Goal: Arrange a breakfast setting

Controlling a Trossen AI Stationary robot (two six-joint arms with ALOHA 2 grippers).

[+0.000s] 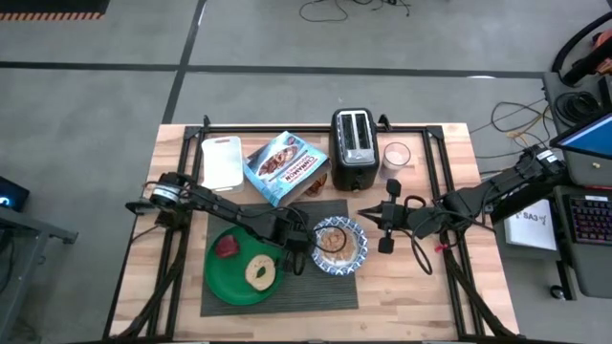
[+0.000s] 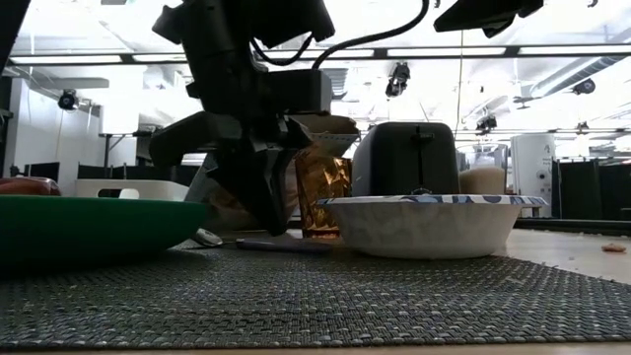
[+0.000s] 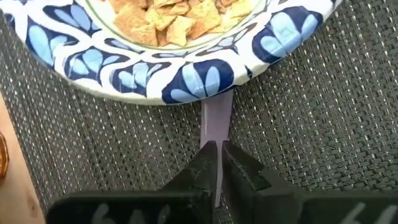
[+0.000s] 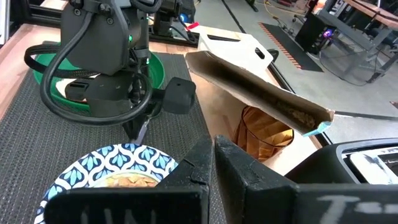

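A blue-and-white patterned bowl (image 1: 356,229) of cereal stands on the dark grey ribbed placemat (image 1: 325,287). To its left is the green plate (image 1: 225,279) with a bagel (image 1: 260,272) and a red fruit (image 1: 228,247). My left gripper (image 1: 301,241) stands between plate and bowl, shut over the purple spoon (image 2: 286,245). The spoon lies on the mat. My right gripper (image 1: 368,212) hangs shut and empty just right of the bowl, fingers toward it. My left gripper is over the spoon's handle (image 3: 216,127) with its two closed fingers (image 2: 266,217), which come from above and point down at the mat. The handle runs on from the fingertips and under the bowl's rim (image 3: 199,84). The spoon's bowl end (image 2: 205,237) rests on the mat toward the plate.
A tilted open cereal box (image 1: 283,167), a black toaster (image 1: 352,148), a glass (image 1: 396,155) and a white tray (image 1: 222,162) stand behind the mat. Bare wood lies right of the mat and along the near edge.
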